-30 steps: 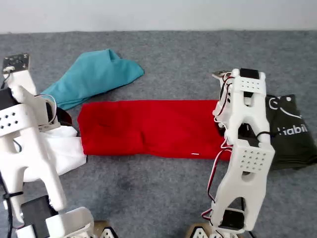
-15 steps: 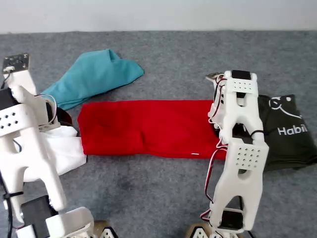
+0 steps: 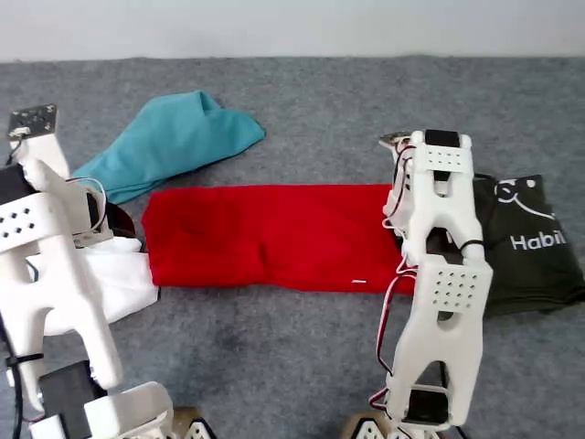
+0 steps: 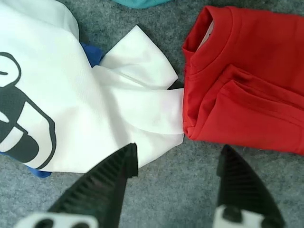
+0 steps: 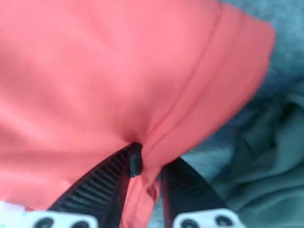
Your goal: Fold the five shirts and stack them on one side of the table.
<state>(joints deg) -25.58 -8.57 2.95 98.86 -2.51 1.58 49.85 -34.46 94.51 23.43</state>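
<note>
A: Where's the red shirt (image 3: 270,236), and which way does it run?

B: Flat on the grey tabletop (image 3: 329,101), folded into a long band that stretches from the left jaws to the right jaws. Its collar end lies just ahead of the left jaws, and the opposite end is at the right jaws.

A: What have the jaws got?

B: The right jaws are nearly closed, pinching a ridge of red cloth near the band's edge. The left jaws are spread wide with nothing in them. They hang above bare tabletop, just short of where the red collar meets a white sleeve.

A: What crowds them?

B: A white shirt (image 4: 71,90) with a black print lies under and beside the left jaws, one sleeve touching the red collar end. A blue cloth (image 4: 93,51) peeks out beneath it. A teal shirt (image 3: 174,137) lies crumpled beyond the left jaws, apart from the red. A black shirt (image 3: 535,242) lies just past the right jaws, right beside the red end.

A: Anything hard to see?

B: From above, the right arm (image 3: 448,293) covers the red shirt's end, the pinch and part of the black shirt, so I can't tell whether red overlaps black. The left arm (image 3: 50,265) hides much of the white shirt, and the blue one is almost all buried.
</note>
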